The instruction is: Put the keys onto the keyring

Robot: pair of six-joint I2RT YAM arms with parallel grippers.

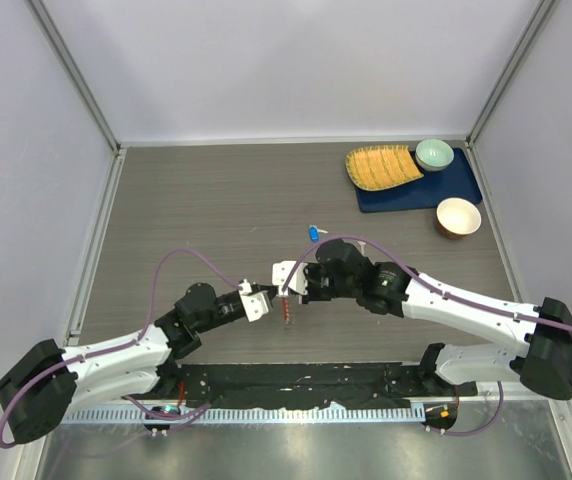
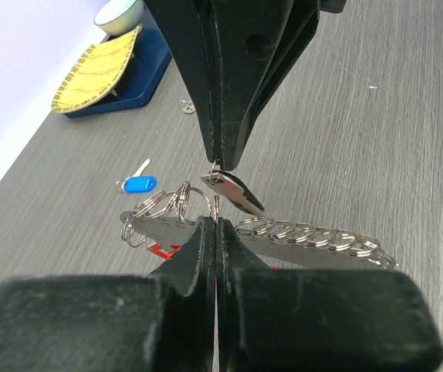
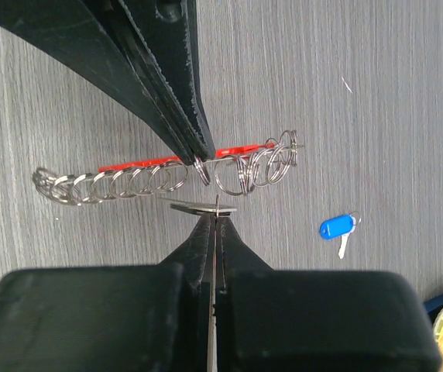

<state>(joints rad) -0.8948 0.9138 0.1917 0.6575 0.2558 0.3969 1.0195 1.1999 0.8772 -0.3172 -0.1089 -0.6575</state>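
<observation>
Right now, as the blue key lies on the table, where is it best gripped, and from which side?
Grip the blue key by its plastic head, coming straight down and closing across its shorter width. It lies flat on the table; the head is its bulkiest part, the metal blade thin against the surface.

No writing, label, brand, number or sign could be read in any view. The blue key [image 1: 313, 233], at 1 o'clock from the red fob [image 1: 285, 312], was too small to show any marking. In the wrist views the fob showed only a thin strip behind the rings.
</observation>
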